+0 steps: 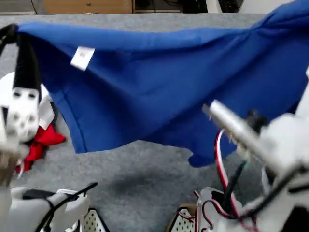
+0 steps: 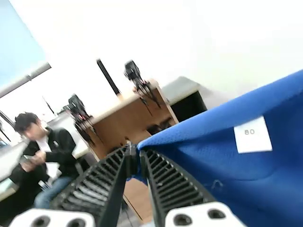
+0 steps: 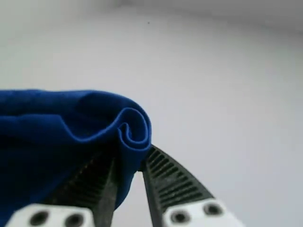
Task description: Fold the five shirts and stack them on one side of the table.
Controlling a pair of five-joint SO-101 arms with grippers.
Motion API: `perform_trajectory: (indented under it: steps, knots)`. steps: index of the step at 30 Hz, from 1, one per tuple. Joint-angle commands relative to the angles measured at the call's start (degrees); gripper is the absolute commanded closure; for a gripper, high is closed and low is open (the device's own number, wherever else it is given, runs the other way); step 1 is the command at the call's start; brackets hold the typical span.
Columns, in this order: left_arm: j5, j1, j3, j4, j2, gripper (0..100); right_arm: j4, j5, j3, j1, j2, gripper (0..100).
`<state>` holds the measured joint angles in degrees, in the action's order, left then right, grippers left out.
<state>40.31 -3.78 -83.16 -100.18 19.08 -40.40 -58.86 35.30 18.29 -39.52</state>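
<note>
1. The blue shirt (image 1: 159, 96) is held up in the air over the grey table (image 1: 140, 179). It's stretched between the two arms, with the lower edge hanging loose.
2. It's judged to be light, soft and totally floppy, so sagging and swinging is expected anywhere it isn't pinched. It's not fragile, though a thin edge could probably be lost from a weak pinch.
3. The best hold is reckoned to be at the corners or along a hem or seam, where the fabric is doubled up and there's more to bite on.
4. The left gripper (image 2: 135, 151) is seen with its jaws almost together. A corner of the shirt is clamped between them, not far from the white tag (image 2: 252, 135).
5. The right gripper (image 3: 130, 153) is also narrowed down, and a rolled fold of the shirt's edge is squeezed between its jaws.
6. A red cloth (image 1: 41, 142) is left crumpled on the table below the left arm.
</note>
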Motion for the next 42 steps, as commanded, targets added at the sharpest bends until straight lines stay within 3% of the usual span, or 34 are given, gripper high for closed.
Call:
perform_trajectory:
  steps: [1,9,20,25,32,42]
  knots:
    - [1.6,0.8,-1.0,-0.6,3.4,98,-1.1,0.3,5.6,-0.5,-0.9,99.6]
    - [2.4,6.6,2.5,-0.6,9.3,98,-15.6,0.2,9.7,-0.9,-6.5,99.6]
    - [6.3,6.4,37.7,-0.6,13.6,98,-17.0,0.2,-12.3,-1.2,-6.4,99.6]
    - [9.0,6.3,57.6,1.4,13.4,98,-16.9,-1.0,-26.7,-6.5,-6.7,99.6]
    - [9.0,6.3,86.9,21.8,14.0,98,-12.5,-1.1,-44.6,-15.5,-6.7,99.6]
    - [9.1,6.2,110.0,51.3,13.3,98,17.8,-3.3,-72.8,-19.6,-6.2,99.6]
